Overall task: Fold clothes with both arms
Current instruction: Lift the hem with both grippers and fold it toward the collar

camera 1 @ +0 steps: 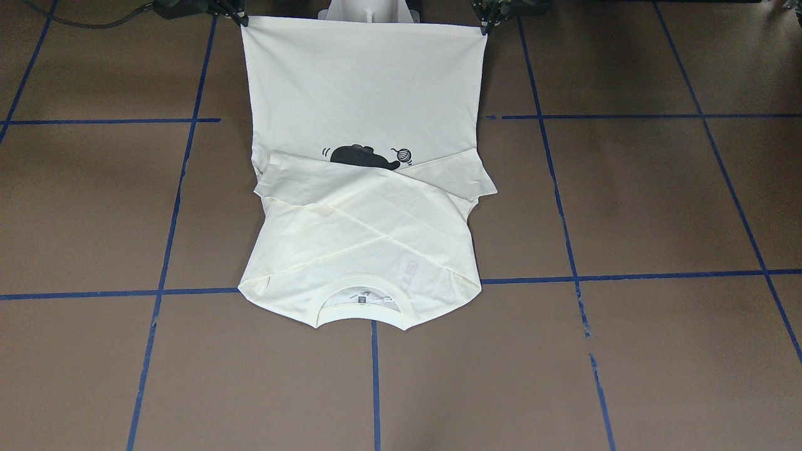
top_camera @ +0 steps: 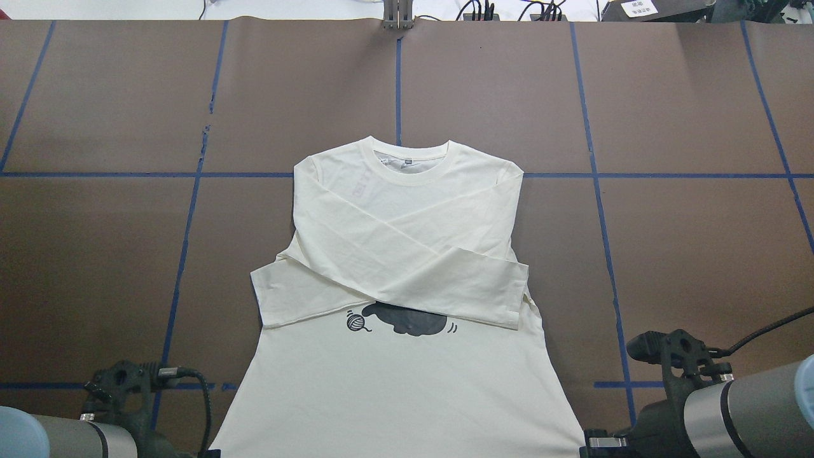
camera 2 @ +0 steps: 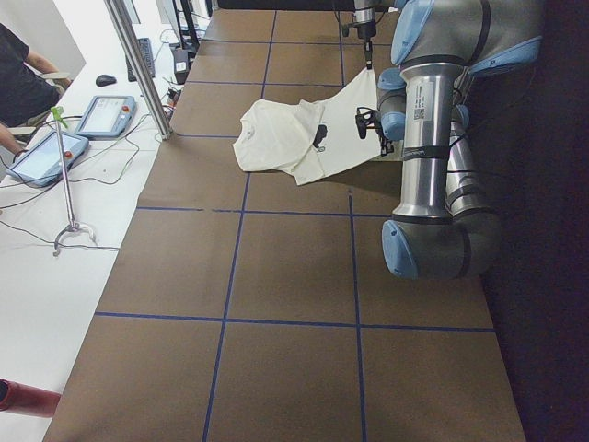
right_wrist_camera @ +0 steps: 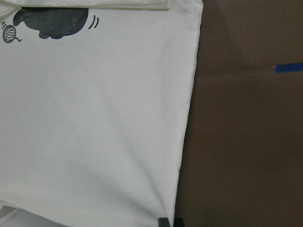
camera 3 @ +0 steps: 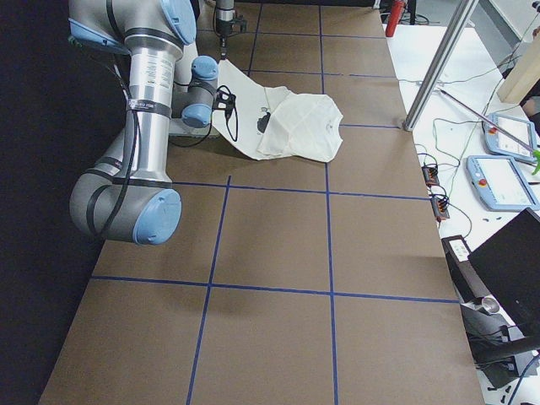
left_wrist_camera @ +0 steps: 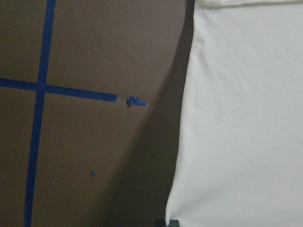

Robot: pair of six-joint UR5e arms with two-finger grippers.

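The cream-white shirt [camera 1: 363, 94] lies with its collar [top_camera: 410, 166] flat on the table, far from the robot. Both long sleeves [top_camera: 407, 280] are crossed over its chest and half cover the black cat print [top_camera: 407, 319]. The hem end is raised off the table and stretched between the two arms. My left gripper [camera 1: 485, 26] is shut on one hem corner and my right gripper [camera 1: 242, 20] on the other. In each wrist view the dark fingertips [left_wrist_camera: 166, 222] [right_wrist_camera: 169, 221] pinch the cloth edge at the bottom of the frame.
The brown table cover is marked with blue tape lines [top_camera: 399, 89]. The white pedestal base [camera 1: 368, 11] stands behind the raised hem. A side table with tablets [camera 2: 106, 115], cables, a metal post [camera 2: 138, 64] and a person's arm [camera 2: 18, 83] lies beyond the far edge.
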